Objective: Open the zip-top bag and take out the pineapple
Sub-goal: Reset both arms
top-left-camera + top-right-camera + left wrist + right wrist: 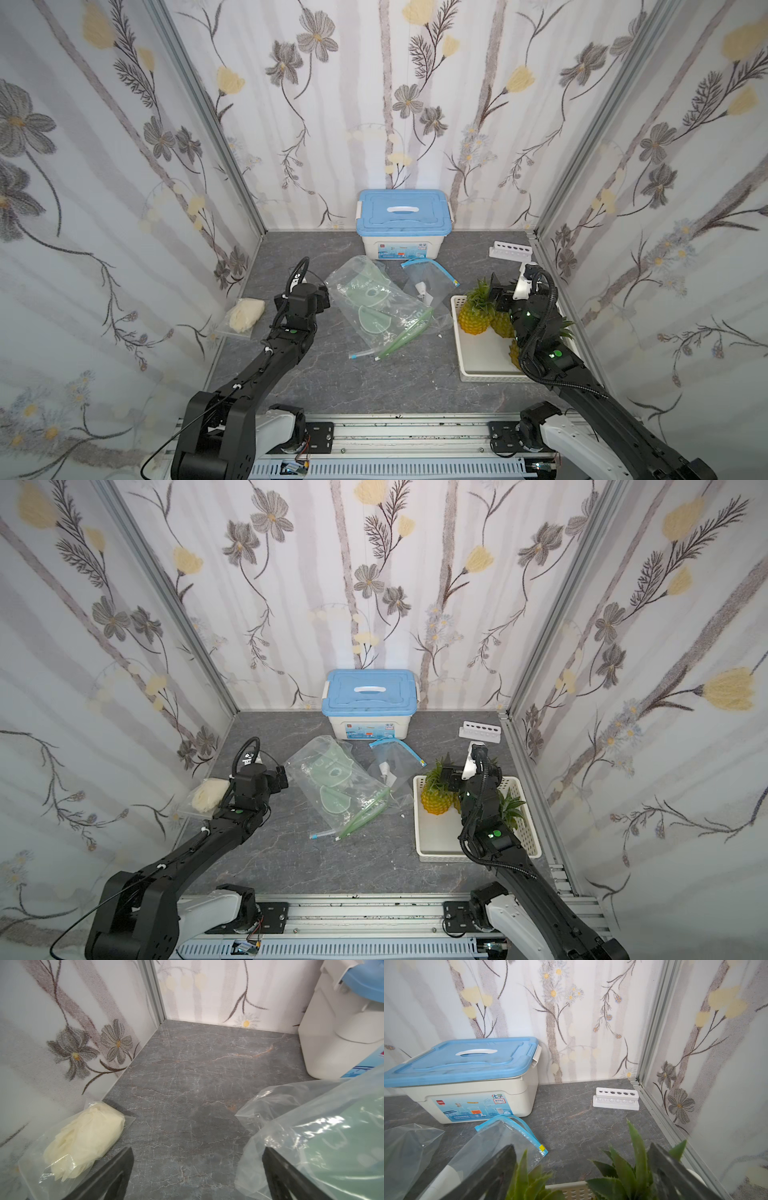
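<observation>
grey marble tabletop (374,386), pineapple (473,318) in basket (482,376) (box (519,1097) label: "化学")

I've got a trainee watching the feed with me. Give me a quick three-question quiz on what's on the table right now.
1. True or false: the pineapples are sealed inside a bag.
2. Which of these lies closest to the left tool?
A. test-tube rack
B. clear bag of green parts
C. blue-lidded box
3. Fill in: the right tool hangs over the pineapples with its jaws ___.

Key
1. False: they sit uncovered in the white basket.
2. B
3. open
</observation>
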`<state>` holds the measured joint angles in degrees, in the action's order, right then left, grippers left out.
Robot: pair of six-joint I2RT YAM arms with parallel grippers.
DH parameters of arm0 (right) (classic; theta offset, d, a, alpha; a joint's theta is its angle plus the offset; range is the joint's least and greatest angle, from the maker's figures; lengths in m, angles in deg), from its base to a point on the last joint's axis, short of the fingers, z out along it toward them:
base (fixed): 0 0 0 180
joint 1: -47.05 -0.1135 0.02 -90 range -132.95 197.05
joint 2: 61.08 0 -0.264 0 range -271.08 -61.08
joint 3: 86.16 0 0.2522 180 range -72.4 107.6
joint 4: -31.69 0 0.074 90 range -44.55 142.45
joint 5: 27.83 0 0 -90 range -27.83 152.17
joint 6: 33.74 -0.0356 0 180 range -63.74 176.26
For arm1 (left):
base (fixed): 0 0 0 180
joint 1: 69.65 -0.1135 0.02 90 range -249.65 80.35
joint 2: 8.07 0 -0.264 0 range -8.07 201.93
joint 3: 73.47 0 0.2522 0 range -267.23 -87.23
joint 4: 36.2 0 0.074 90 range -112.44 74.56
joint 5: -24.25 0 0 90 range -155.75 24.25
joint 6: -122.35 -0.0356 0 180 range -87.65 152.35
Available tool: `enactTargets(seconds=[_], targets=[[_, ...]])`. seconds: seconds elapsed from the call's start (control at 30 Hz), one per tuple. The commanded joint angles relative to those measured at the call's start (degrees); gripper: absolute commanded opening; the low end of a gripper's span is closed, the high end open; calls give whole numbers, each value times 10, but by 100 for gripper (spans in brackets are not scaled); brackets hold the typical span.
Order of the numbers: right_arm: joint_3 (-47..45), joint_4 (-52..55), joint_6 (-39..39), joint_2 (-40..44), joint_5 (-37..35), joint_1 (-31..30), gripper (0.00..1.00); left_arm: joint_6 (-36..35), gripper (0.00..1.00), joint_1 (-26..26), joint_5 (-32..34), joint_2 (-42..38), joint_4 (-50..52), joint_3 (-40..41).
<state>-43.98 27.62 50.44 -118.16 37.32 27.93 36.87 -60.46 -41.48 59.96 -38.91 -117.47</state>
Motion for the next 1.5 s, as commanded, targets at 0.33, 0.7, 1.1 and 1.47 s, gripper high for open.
enactTargets(seconds=[0.33,0.7,1.1,1.47], targets=[[-148,-319,58,-86,77,105,100,-12,100,-75,-111,94,-209,55],[-188,-420,61,-135,120,130,100,-26,100,-75,-149,171,-348,99],[-193,-459,56,-152,191,159,100,-51,100,-67,-192,205,-357,90],[-177,-533,75,-251,265,178,100,-56,100,-67,-200,206,-348,85]])
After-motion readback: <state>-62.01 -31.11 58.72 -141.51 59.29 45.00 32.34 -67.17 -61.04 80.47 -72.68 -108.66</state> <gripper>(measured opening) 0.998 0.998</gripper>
